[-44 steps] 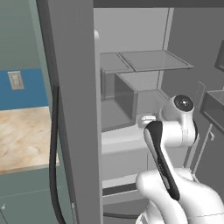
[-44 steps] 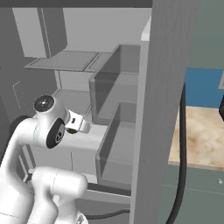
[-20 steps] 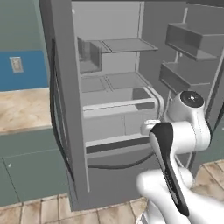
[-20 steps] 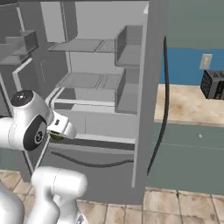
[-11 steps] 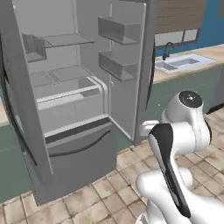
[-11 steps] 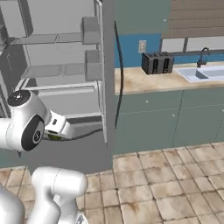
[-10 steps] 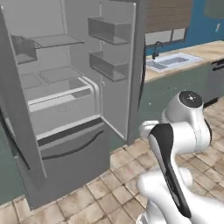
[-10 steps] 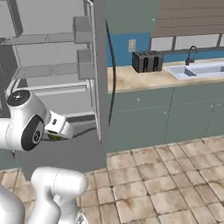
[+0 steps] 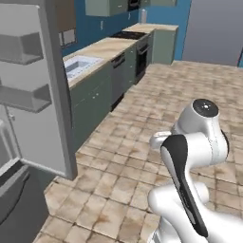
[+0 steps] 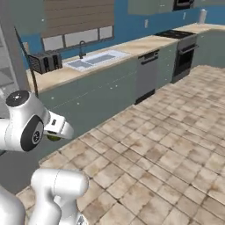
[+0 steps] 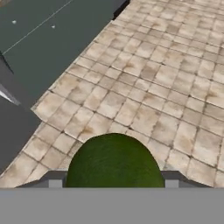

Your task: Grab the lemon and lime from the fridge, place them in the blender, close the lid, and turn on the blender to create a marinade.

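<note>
Grey fridge (image 9: pixel 33 95) stands open in the left base view, its door shelves bare. In the right base view, a green fruit (image 10: pixel 53 137) shows at the fingertips. Hand view: the jaws hold this lime (image 11: pixel 114 162) between them; a jolt while driving could drop it.
</note>
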Motion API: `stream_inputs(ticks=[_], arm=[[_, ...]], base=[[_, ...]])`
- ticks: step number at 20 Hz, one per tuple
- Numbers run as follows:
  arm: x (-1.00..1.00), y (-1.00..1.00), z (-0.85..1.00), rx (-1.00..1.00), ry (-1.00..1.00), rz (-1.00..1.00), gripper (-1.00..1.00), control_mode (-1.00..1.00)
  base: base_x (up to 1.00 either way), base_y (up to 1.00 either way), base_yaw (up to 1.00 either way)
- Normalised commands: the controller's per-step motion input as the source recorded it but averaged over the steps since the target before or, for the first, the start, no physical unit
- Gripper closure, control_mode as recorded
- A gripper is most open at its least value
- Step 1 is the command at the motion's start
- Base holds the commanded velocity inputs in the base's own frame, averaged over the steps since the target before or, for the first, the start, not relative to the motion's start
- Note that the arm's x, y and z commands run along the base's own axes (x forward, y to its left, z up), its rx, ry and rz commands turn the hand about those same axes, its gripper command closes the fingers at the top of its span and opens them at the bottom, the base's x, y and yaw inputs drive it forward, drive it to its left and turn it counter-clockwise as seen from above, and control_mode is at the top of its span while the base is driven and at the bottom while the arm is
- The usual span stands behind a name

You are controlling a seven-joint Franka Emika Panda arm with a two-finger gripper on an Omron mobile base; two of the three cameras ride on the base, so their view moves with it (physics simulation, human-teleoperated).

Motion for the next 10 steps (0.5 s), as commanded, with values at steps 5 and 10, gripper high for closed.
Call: stream_inputs(ticks=[5,10], arm=[[0.00,0.00,0.00,0.00,0.00,0.00,1.00,1.00],[0.00,0.00,0.00,0.00,0.00,0.00,1.00,1.00]], base=[[0.26,-0.05,-0.85],[0.75,0.02,-0.75]])
